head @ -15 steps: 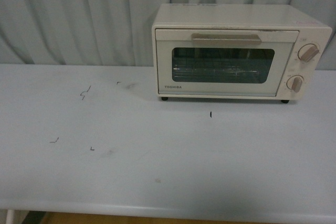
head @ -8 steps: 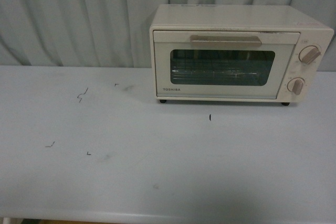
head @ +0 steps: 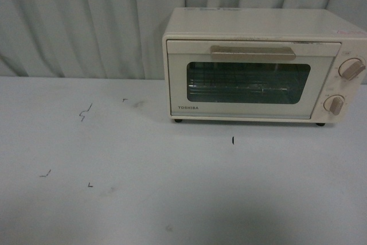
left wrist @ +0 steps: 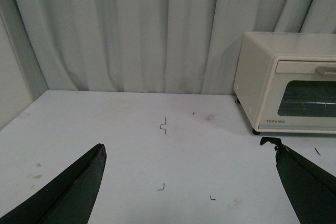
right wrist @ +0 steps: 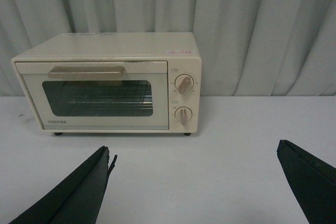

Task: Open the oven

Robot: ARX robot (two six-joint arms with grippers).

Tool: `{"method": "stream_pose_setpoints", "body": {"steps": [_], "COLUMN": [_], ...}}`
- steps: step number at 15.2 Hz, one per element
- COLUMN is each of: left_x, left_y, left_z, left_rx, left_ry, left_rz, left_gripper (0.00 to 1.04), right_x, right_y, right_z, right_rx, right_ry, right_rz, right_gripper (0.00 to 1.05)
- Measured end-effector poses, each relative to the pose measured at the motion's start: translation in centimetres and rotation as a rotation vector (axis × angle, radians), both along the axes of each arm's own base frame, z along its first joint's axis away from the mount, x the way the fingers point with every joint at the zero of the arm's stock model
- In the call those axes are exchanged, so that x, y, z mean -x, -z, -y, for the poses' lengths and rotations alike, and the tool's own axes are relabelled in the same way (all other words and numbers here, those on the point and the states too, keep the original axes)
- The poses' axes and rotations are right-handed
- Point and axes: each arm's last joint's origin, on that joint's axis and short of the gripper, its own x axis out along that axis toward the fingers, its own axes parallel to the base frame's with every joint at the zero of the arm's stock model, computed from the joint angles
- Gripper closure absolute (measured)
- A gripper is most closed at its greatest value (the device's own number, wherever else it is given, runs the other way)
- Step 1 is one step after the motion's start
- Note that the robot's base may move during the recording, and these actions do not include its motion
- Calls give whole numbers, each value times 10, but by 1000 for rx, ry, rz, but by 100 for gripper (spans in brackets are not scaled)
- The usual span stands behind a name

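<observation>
On table, one closed oven, two knobs; left tool, right tool apart.

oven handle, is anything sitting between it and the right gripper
Nothing visible does. In the right wrist view the open right gripper faces the oven, with only table surface showing between them. The handle on the shut door is uncovered.

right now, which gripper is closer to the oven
Right, it seems. The right gripper squarely faces the oven, not touching it. The left gripper is off to the oven's side, farther away.
</observation>
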Motion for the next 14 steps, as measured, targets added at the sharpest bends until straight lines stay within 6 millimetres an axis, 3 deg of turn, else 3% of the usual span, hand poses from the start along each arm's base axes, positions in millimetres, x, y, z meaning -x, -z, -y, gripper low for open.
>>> {"method": "stream_pose_setpoints", "body": {"steps": [14], "left_x": [0], "left_y": [0], "left_z": [0], "left_rx": [0], "left_ry": [0], "left_rz": [2], "left_gripper": [7], "right_x": [0], "right_y": [0], "right_z": [0], "right_rx": [0], "right_ry": [0], "right_rz": [0], "right_gripper": [6]}}
